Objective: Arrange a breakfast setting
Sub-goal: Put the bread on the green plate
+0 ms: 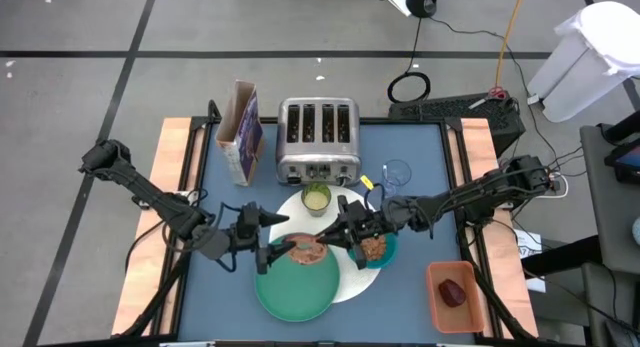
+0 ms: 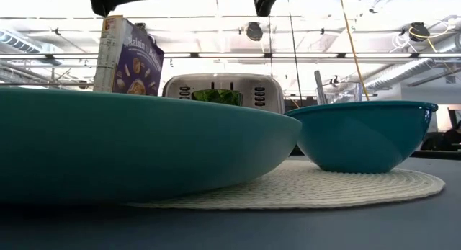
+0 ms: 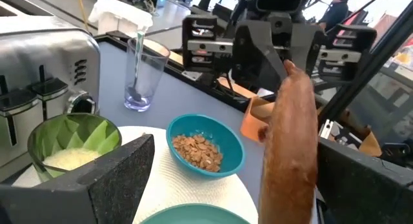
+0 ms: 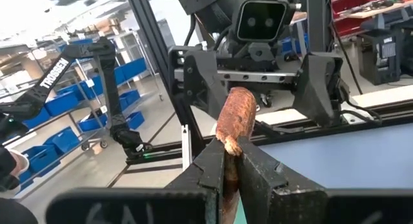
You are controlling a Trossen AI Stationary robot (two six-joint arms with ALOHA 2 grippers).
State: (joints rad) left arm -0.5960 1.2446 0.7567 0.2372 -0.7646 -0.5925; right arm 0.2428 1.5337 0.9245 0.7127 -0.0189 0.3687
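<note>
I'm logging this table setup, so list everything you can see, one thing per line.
Toaster: one, silver, back centre.
Cereal box: one, purple, left of the toaster.
Glass: one, clear, right of the toaster.
Spoon: one, metal, standing in the glass.
Disc: one, white, table centre.
Cup: one, yellow-green, on the disc's back edge.
Bowl: one, teal, on the disc, holding brown cereal.
Plate: one, green, front, overlapping the disc.
Pastry: one, brown, held above the plate.
Tray: one, orange, front right.
Fruit: one, dark red, in the tray.
Right gripper: shut on the pastry.
Left gripper: open, fingers either side of the pastry.
</note>
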